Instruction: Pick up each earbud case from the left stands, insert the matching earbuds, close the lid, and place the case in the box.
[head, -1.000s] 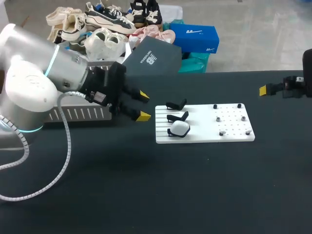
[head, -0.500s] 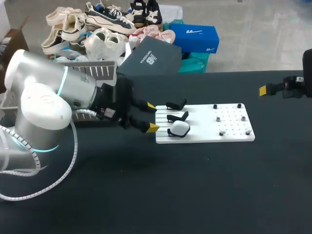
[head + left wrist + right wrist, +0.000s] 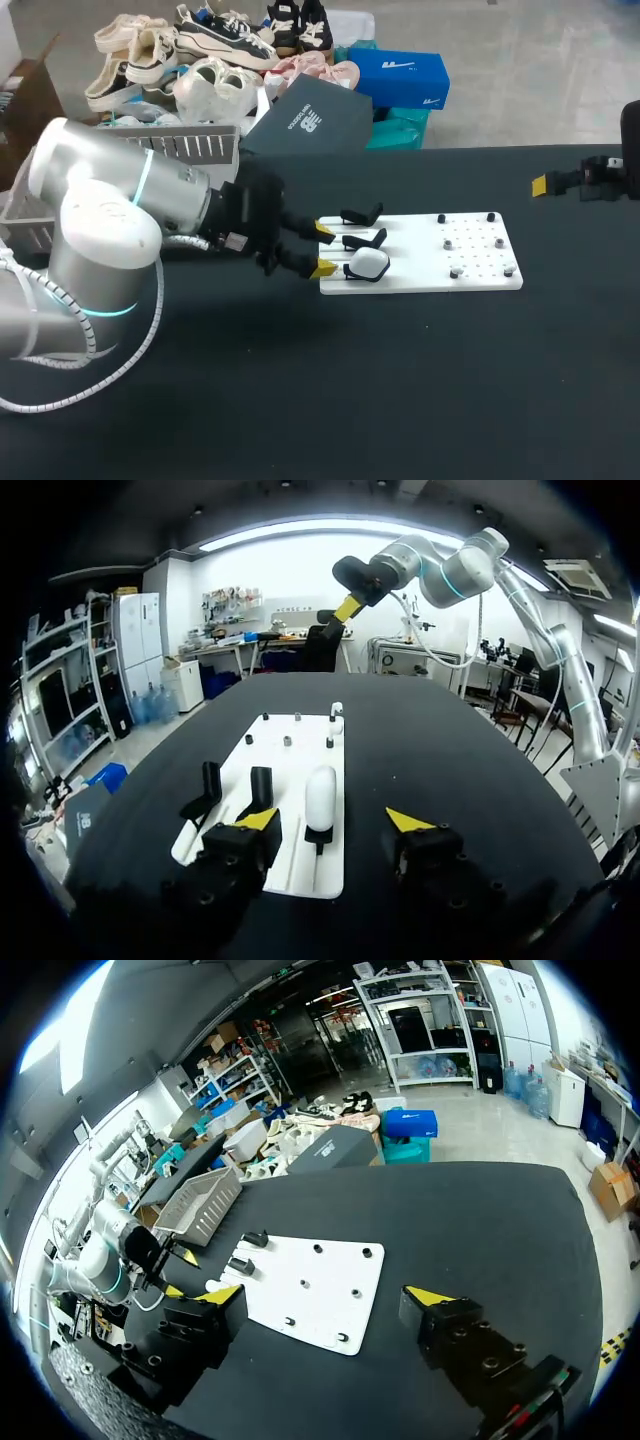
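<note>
You see one white case [image 3: 369,263], lid shut, lying on the front stand [image 3: 349,272] of the white board [image 3: 430,282]; two more black stands [image 3: 362,214] sit behind it.

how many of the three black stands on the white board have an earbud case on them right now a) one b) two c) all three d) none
a: only one white case sits on the white board, on the stand nearest the table's front edge. The middle stand and the far stand are bare.
</note>
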